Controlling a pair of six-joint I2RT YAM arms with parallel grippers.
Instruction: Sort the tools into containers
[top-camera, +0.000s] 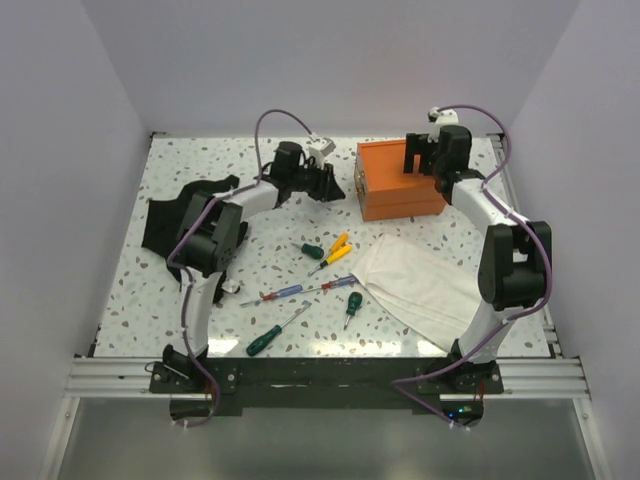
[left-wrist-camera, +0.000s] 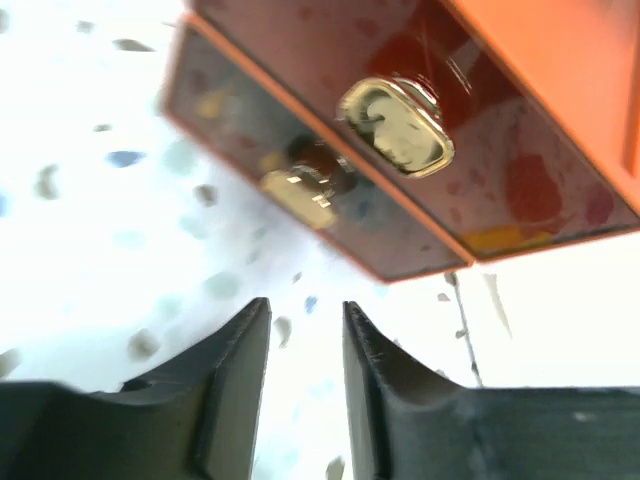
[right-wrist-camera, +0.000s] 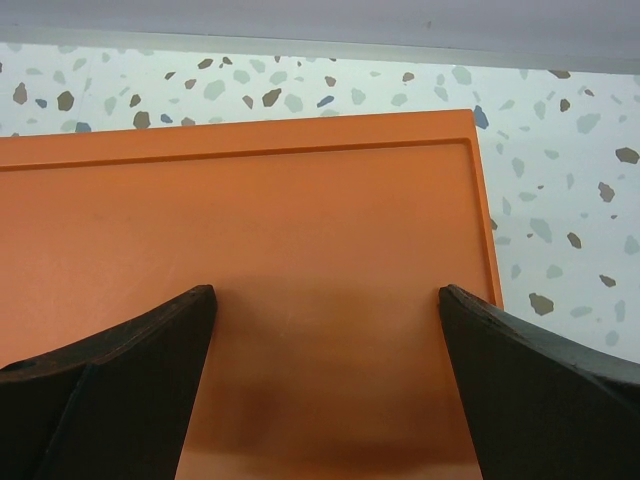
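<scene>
Gaping wide, right gripper (right-wrist-camera: 325, 292) hangs over orange box (right-wrist-camera: 300, 190).

Desk (top-camera: 130, 290) count.

Orange box (top-camera: 398, 190): 1, far right. Two drawers show in its left face, the upper drawer (left-wrist-camera: 540, 190) and the lower drawer (left-wrist-camera: 215, 105). Brass knobs: 2, upper knob (left-wrist-camera: 395, 125) and lower knob (left-wrist-camera: 297, 195).

Screwdrivers: 7, mid desk.
- Green-handled: 3, far green (top-camera: 305, 249), near-right green (top-camera: 353, 303), near-left green (top-camera: 264, 341).
- Yellow-handled: 2, close together, far yellow (top-camera: 341, 241) and near yellow (top-camera: 337, 254).
- Red-and-blue-handled: 2, left one (top-camera: 283, 292) and right one (top-camera: 338, 285).

White cloth (top-camera: 415, 285): 1, near right.

Black fabric piece (top-camera: 168, 215): 1, far left.

Arms: 2, left arm (top-camera: 215, 235) and right arm (top-camera: 510, 265), each with 2 fingers (right-wrist-camera: 130, 380).
</scene>
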